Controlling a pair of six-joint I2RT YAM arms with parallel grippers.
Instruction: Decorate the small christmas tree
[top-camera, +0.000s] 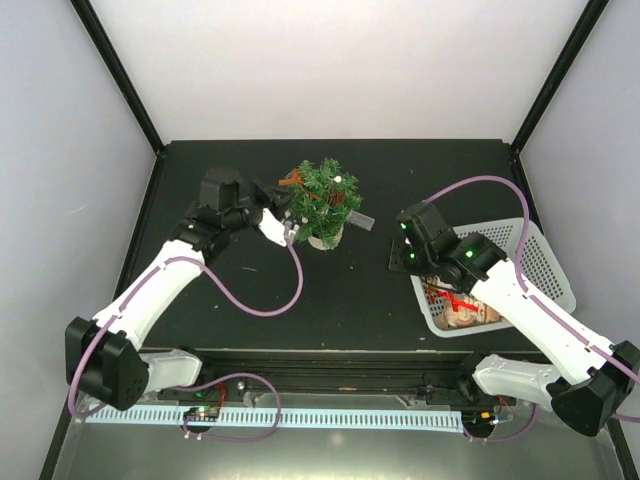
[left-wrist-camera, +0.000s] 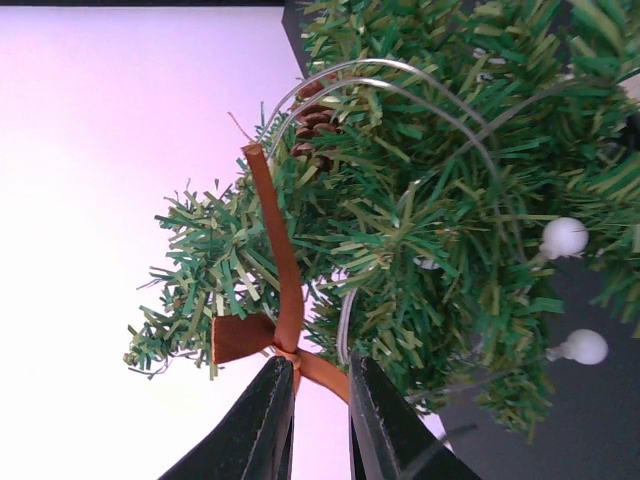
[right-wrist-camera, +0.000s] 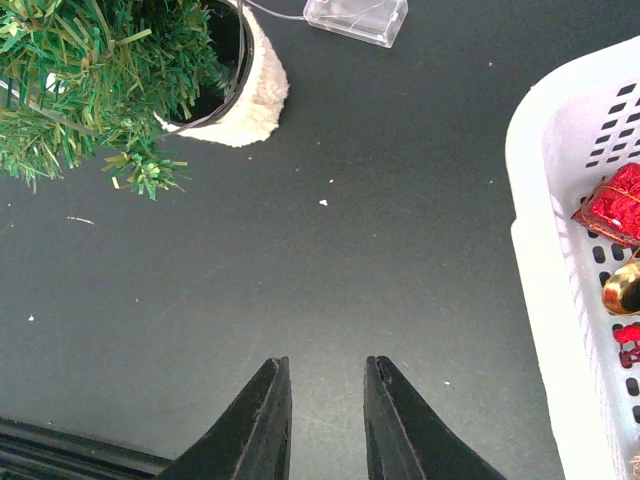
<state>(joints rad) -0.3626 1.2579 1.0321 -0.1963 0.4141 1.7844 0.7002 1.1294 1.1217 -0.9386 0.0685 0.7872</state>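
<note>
Hanging on the small christmas tree (left-wrist-camera: 430, 230), a ribbon (left-wrist-camera: 285, 270) is flanked by narrow left gripper (left-wrist-camera: 320, 365) fingers, hold unclear; right gripper (right-wrist-camera: 325, 365) slightly parted, empty.

A white perforated plastic basket (top-camera: 548, 262) sits at the right of the black tabletop (top-camera: 340, 295), holding a red glittery gift-box ornament (right-wrist-camera: 615, 205) and a gold bell (right-wrist-camera: 625, 290), with a clear plastic battery box (right-wrist-camera: 356, 20) well apart from it.

One tree (top-camera: 322, 195); one white basket (right-wrist-camera: 535, 210); one brown ribbon bow (left-wrist-camera: 270, 335); one clear battery box (right-wrist-camera: 356, 20); two end effectors (left-wrist-camera: 320, 365) (right-wrist-camera: 325, 362).
</note>
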